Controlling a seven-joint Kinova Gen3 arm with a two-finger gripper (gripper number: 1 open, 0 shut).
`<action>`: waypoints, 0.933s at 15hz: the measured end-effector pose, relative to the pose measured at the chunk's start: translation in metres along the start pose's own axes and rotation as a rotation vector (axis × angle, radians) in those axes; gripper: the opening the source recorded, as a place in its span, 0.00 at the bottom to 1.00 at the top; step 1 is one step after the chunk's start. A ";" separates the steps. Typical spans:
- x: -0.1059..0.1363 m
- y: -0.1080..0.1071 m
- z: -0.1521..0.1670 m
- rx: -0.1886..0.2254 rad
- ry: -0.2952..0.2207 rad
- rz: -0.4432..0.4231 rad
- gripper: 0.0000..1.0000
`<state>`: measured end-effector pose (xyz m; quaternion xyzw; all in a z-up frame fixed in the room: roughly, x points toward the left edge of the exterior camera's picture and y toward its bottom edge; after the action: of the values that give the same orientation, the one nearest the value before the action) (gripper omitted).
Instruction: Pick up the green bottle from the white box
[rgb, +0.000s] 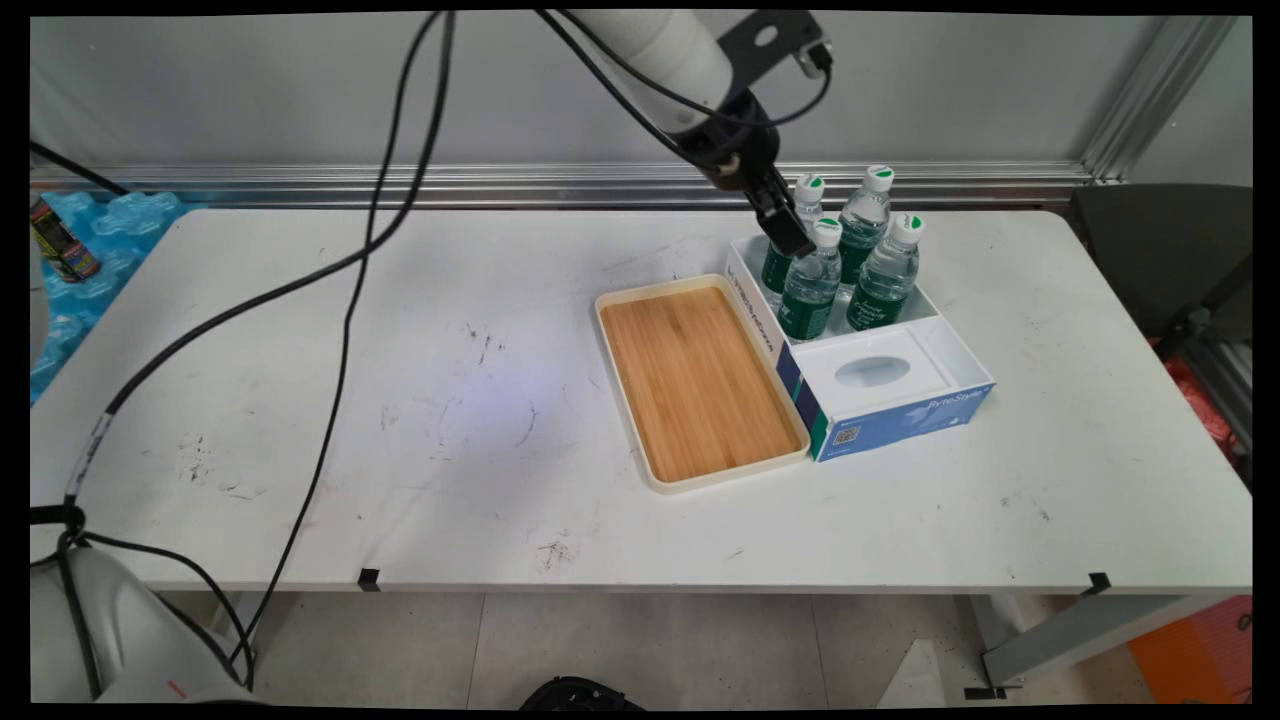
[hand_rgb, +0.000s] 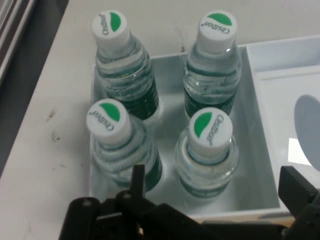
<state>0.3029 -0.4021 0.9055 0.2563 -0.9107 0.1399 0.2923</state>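
Main view shows the end effector (rgb: 790, 232) hanging low over the back half of a white and blue box (rgb: 905, 400), among four water bottles with white and green caps. Nearest to the fingers: the front left bottle (rgb: 810, 285), just below and to the right of the black tips; behind it the back left bottle (rgb: 806, 200), partly hidden by the linkage. Two more stand on the right — the front right bottle (rgb: 886, 275) and the back right bottle (rgb: 864, 225). All four upright, long axes vertical, close together in a square. Hand view looks down on the caps: fingers apart, one finger (hand_rgb: 138, 176) rising beside the nearest bottle (hand_rgb: 120, 145), the other at the picture's right edge, with the second near bottle (hand_rgb: 208, 150) lying between them. Holding nothing, touching nothing that can be seen. Front half of the box closed by a white lid with an oval opening. Wooden tray (rgb: 700, 385) with a cream rim lies flat on the bench (rgb: 400, 400), touching the box's left side — bare inside.
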 end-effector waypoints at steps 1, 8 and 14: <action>0.002 0.002 0.006 0.002 -0.003 -0.004 1.00; 0.008 0.014 0.031 0.006 -0.008 -0.019 1.00; 0.009 0.014 0.046 0.015 0.006 -0.018 1.00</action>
<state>0.2676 -0.4130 0.8733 0.2662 -0.9064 0.1450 0.2942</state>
